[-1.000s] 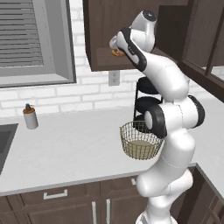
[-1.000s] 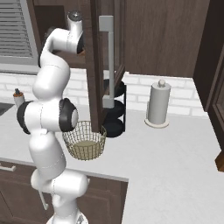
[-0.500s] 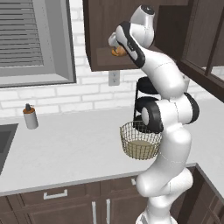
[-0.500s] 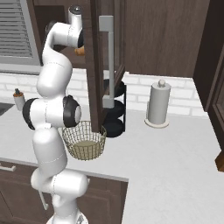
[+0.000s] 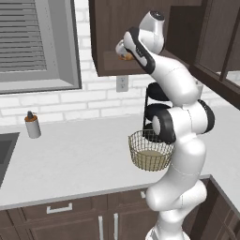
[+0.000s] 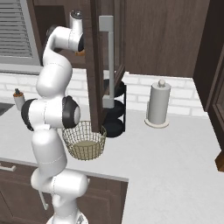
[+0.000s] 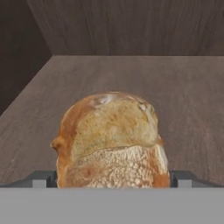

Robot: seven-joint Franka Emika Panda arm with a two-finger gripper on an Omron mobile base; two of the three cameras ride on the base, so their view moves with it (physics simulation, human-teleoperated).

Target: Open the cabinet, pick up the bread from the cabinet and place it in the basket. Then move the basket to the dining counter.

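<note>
The arm reached up into the open cabinet, whose dark wooden door with its long silver bar handle stood swung out toward the camera in the right base view. The end effector was spread wide, one finger on either side of the bread, which sat on the brown wooden shelf inside the cabinet; from the hand view the roll lay between the fingers, close up, and whether they touched it could not be told. In the left base view the bread peeked out golden-brown just beside the wrist at the cabinet's lower shelf.

Below, the wire basket stood on the light grey countertop right in front of the robot's body, its pale bottom visible through the mesh; it also showed in the right base view. Behind it stood a dark tiered rack. A paper towel roll stood upright farther right, well apart from the basket, and a small bottle stood near the brick wall at the left, beside the sink
</note>
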